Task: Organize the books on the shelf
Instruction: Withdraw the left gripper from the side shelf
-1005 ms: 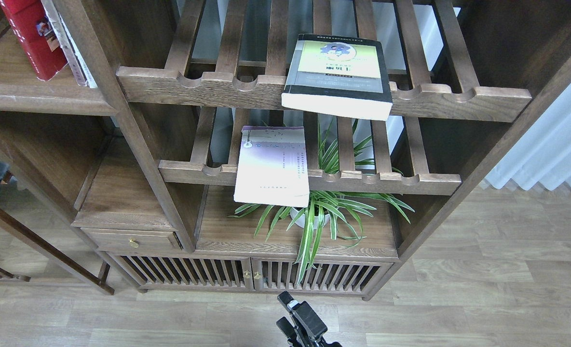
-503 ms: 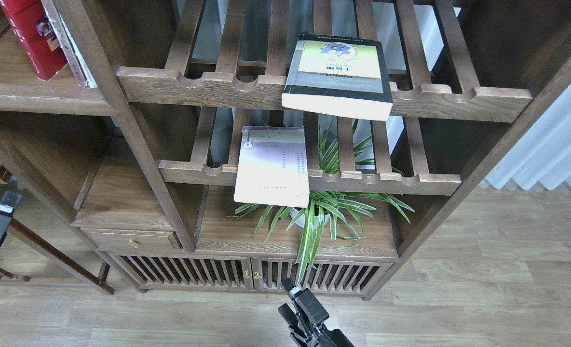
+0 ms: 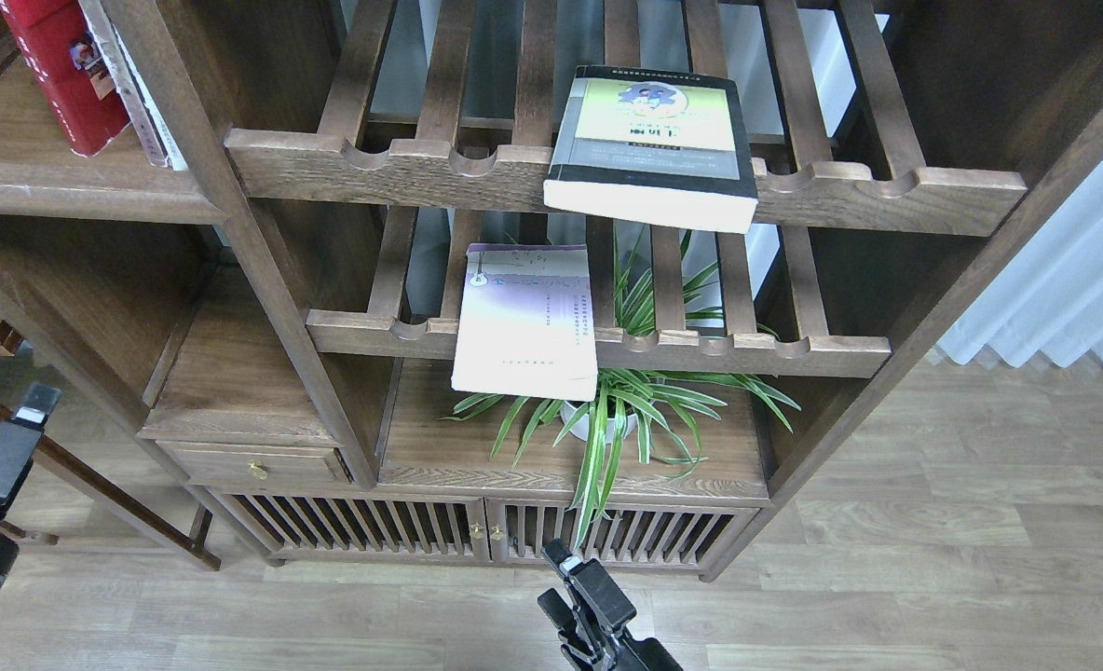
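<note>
The red book (image 3: pixel 62 70) stands leaning on the solid dark-brown shelf (image 3: pixel 76 191) at the top left, next to a thin worn white-spined book (image 3: pixel 132 93). The thick yellow-green book (image 3: pixel 652 144) lies flat on the upper slatted rack, overhanging its front rail. The pale lavender-white book (image 3: pixel 525 321) lies flat on the lower slatted rack, also overhanging. My left gripper (image 3: pixel 20 424) is low at the left edge, far from all books; its fingers cannot be told apart. My right gripper (image 3: pixel 559 582) is at the bottom centre, empty, with its fingers apart.
A potted spider plant (image 3: pixel 607 410) stands under the lower slatted rack (image 3: pixel 701 352). Below are a small drawer (image 3: pixel 253 463) and slatted cabinet doors (image 3: pixel 486 531). A wooden frame leg (image 3: pixel 95 485) slants beside my left arm. A white curtain (image 3: pixel 1064 280) hangs at the right.
My left gripper has moved down and a little right along the left edge. My right gripper rose slightly, then held still. The books have not moved.
</note>
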`<state>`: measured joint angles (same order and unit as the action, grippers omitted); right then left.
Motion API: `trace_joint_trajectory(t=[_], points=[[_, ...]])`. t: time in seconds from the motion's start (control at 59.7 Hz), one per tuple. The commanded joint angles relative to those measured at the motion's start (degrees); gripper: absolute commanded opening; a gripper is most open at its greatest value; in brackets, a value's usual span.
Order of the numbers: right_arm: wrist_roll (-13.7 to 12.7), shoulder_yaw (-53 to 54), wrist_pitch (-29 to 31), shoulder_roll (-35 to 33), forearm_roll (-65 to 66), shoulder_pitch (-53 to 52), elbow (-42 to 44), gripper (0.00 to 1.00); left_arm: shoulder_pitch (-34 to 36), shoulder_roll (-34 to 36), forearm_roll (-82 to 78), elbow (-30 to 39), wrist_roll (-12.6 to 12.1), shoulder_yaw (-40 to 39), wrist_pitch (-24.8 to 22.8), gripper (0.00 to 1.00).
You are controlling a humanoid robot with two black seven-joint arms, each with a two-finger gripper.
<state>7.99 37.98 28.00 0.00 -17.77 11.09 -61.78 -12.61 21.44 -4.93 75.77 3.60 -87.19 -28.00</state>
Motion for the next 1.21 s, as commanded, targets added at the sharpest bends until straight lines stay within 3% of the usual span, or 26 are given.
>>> trace_joint_trajectory(t=[0.0, 1.189], points=[[0.0, -0.01, 0.0, 0.0, 0.01, 0.07, 0.0, 1.0, -0.31, 0.0, -0.08, -0.01, 0.0, 0.01, 0.0, 1.0], [0.0, -0.1, 0.0, 0.0, 0.1, -0.02, 0.0, 1.0, -0.4, -0.09, -0.08, -0.98, 0.0, 0.18, 0.0, 1.0]])
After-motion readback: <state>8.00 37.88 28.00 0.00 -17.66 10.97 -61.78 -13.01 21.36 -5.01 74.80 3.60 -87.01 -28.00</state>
